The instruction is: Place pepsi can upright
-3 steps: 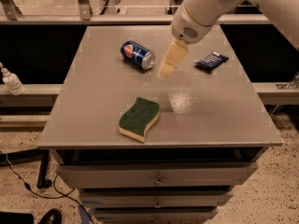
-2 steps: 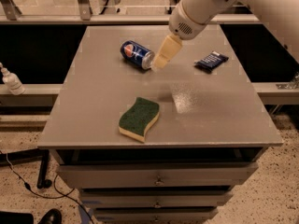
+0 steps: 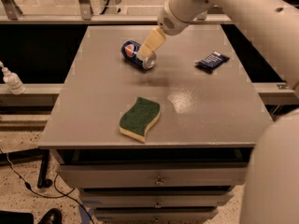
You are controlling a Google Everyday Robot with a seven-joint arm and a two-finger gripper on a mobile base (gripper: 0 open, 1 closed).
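The pepsi can [image 3: 131,51] lies on its side at the back middle of the grey table [image 3: 215,120]. It is dark blue with a round logo, and its silver end faces front right. My gripper [image 3: 145,53] reaches down from the upper right. Its cream tip is over the can's right end, in front of it in this view. I cannot tell whether it touches the can.
A flat dark blue snack packet [image 3: 212,60] lies at the back right. A green and yellow sponge [image 3: 139,119] lies near the front edge. A white bottle [image 3: 11,80] stands on a ledge to the left. Drawers [image 3: 159,178] sit under the tabletop.
My gripper has moved left and down, from beside the can's right end to over that end. The can, sponge and packet have not moved.
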